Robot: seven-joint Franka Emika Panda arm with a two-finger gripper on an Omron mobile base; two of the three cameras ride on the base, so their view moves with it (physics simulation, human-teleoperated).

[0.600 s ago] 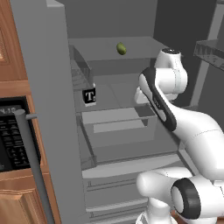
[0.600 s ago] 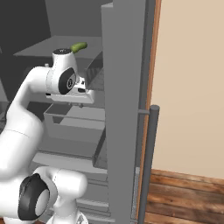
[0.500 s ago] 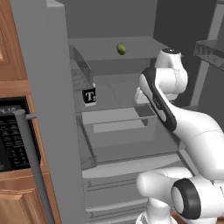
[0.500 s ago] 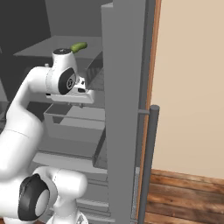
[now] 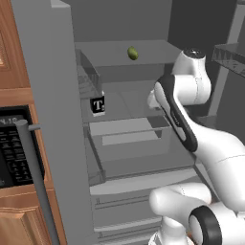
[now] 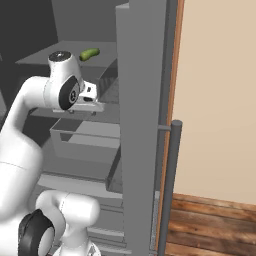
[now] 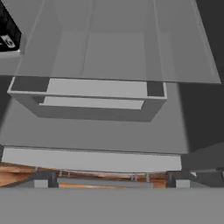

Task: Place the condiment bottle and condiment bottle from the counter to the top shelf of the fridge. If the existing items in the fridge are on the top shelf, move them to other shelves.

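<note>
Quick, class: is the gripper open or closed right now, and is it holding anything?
Gripper: open, jaws wide apart, holding nothing.

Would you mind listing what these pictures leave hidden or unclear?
- Gripper: its jaws lie behind the arm's own links in both base views, so open or shut is unclear.
- Black box: cut off by the hand view's left edge.
- Fridge lower shelves: covered by the robot's body in the left base view.

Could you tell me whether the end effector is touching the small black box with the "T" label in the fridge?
Apart. In the hand view the black box sits at the upper left corner, far from the end effector fingertips at the bottom, with bare grey shelf between them.
</note>
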